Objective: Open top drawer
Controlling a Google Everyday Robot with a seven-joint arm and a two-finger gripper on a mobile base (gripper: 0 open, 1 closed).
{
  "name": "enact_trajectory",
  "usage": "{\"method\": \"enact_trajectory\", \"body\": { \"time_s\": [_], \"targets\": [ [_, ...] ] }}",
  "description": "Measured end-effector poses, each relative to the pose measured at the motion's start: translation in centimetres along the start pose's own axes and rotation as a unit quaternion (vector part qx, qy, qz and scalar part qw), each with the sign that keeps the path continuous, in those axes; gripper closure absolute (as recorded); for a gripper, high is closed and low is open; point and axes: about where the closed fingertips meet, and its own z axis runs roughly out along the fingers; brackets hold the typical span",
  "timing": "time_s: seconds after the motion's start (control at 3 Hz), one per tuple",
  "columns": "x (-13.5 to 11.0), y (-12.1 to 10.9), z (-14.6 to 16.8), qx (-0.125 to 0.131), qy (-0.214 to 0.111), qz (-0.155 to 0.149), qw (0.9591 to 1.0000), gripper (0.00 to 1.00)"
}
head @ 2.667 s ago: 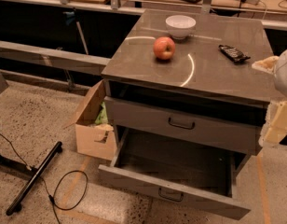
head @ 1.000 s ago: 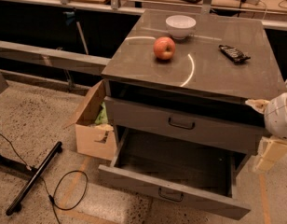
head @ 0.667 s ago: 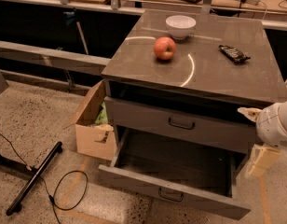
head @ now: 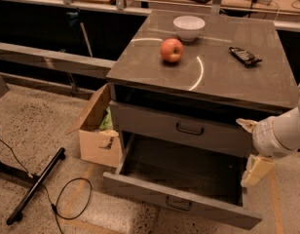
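The claw point(head: 251, 147) hangs by the right end of the top drawer point(head: 155, 123), tips spread wide and empty; reaching left it could miss the small loop handle point(head: 190, 129), or strike the pulled-out lower drawer point(head: 179, 201) just beneath; a jerk might roll the apple point(head: 172, 50) on the bench point(head: 228, 82); the drawer is wide, grey, flat-fronted, seemingly shut.

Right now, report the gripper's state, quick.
Gripper: open, holding nothing, at the right end of the top drawer, away from its handle.
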Motion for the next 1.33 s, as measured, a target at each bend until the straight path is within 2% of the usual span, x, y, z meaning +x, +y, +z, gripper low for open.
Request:
{"method": "enact_trajectory", "body": {
  "time_s": [0.67, 1.0, 1.33],
  "targets": [
    [1.3, -3.0, 4.5, 0.025, 0.013, 0.020, 0.9994, 0.00],
    [1.7, -4.0, 5.4, 0.032, 0.017, 0.025, 0.9990, 0.00],
    [1.7, -4.8, 6.1, 0.034, 0.015, 0.024, 0.9990, 0.18]
  ]
}}
